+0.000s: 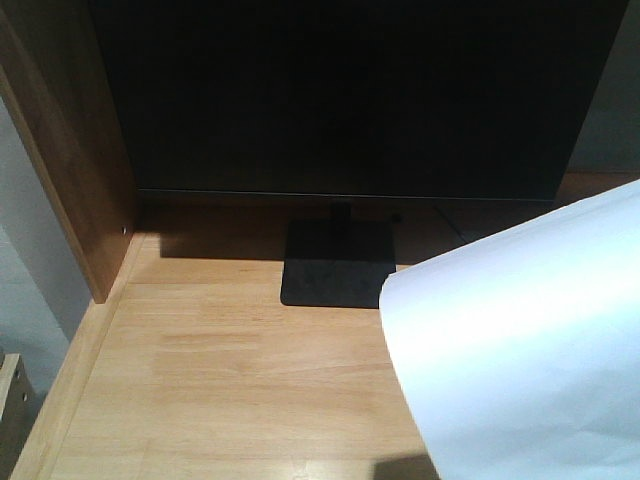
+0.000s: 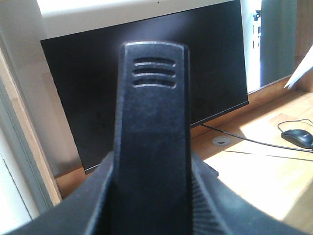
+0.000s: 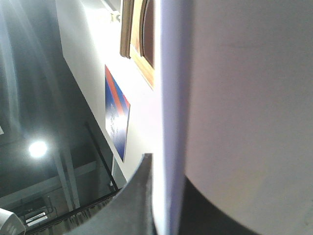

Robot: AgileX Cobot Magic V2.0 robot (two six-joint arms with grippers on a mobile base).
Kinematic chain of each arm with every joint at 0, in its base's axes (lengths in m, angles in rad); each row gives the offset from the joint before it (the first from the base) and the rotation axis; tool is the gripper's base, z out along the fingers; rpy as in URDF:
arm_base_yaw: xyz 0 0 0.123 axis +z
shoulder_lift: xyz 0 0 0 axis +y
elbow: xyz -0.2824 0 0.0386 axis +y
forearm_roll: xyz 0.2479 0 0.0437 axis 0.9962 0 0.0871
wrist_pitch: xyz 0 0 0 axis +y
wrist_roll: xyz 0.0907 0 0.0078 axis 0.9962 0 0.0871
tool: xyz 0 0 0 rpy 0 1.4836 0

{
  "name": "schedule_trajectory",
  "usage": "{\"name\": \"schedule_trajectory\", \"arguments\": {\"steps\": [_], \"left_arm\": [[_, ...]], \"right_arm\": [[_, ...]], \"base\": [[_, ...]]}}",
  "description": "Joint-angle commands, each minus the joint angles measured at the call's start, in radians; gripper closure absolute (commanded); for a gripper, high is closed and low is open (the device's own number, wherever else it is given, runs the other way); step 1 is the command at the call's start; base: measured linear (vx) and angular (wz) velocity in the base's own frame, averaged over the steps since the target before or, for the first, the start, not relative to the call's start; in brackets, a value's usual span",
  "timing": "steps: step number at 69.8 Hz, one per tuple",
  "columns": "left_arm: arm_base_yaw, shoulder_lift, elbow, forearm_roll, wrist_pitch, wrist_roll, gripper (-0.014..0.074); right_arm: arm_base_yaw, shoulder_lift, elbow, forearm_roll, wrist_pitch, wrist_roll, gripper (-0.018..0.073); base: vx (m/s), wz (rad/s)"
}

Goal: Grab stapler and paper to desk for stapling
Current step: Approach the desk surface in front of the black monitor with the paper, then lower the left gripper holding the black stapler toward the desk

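Stapler (image 2: 151, 147), nearest your left wrist camera, sits clamped in the jaws of the left gripper (image 2: 151, 208). Your right gripper (image 3: 168, 205) pinches the paper (image 1: 520, 340) by one edge, holding it above the desk (image 1: 200, 380), likely so it can be laid flat before stapling.

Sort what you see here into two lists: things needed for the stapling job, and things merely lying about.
Needed for the job: large white paper sheet; small black plastic stapler; light wooden plank desk.
Lying about: black flat-screen monitor; black computer mouse.
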Motion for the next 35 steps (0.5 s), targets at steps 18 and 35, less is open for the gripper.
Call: {"name": "schedule_trajectory", "arguments": {"steps": [18, 35], "left_arm": [[-0.003, 0.02, -0.024, -0.01, -0.121, 0.0, 0.0603], [-0.003, 0.02, -0.024, -0.01, -0.121, 0.0, 0.0603]], "right_arm": [[-0.008, 0.012, -0.026, 0.015, -0.042, -0.005, 0.0565], [-0.008, 0.012, -0.026, 0.015, -0.042, -0.005, 0.0565]], "base": [[0.0, 0.0], [0.0, 0.0]]}}
